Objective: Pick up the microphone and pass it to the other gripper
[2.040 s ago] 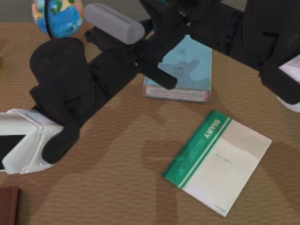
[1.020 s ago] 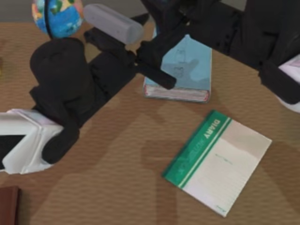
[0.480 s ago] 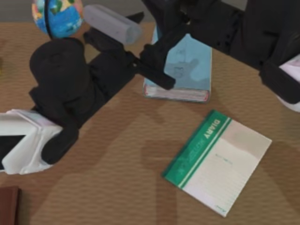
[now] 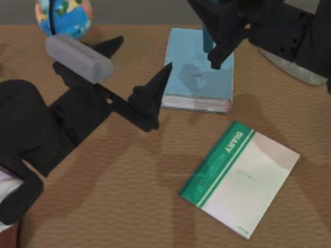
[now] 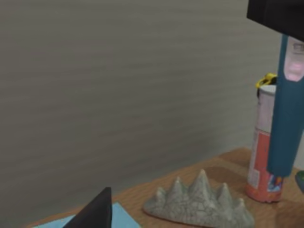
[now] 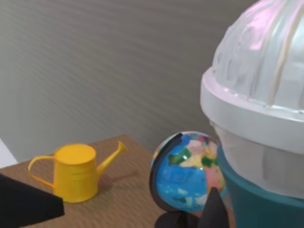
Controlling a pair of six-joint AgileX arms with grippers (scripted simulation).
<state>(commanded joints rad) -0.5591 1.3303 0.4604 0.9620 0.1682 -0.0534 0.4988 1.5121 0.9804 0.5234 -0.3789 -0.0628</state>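
Note:
The microphone (image 6: pixel 263 71) fills the right wrist view, white ribbed head above a teal handle. My right gripper (image 4: pixel 213 51), on the bulky black arm over the back of the table, is shut on it. Only a teal sliver of the microphone (image 4: pixel 208 39) shows from above. In the left wrist view the teal handle (image 5: pixel 285 109) hangs down from that black gripper (image 5: pixel 278 14). My left gripper (image 4: pixel 142 54), with the grey cylinder on its wrist, stands open to the left of the blue book, apart from the microphone, with nothing between its fingers.
A blue book (image 4: pixel 199 72) lies at the back middle and a green diary (image 4: pixel 240 178) at the front right. A globe (image 4: pixel 62 15) stands back left beside a yellow watering can (image 6: pixel 78 171). A grey rock ornament (image 5: pixel 199 204) and a can (image 5: pixel 266 142) sit back right.
The left gripper has let go of the microphone, spread its fingers and drawn back to the left. The right gripper has pulled away to the right with the microphone in it.

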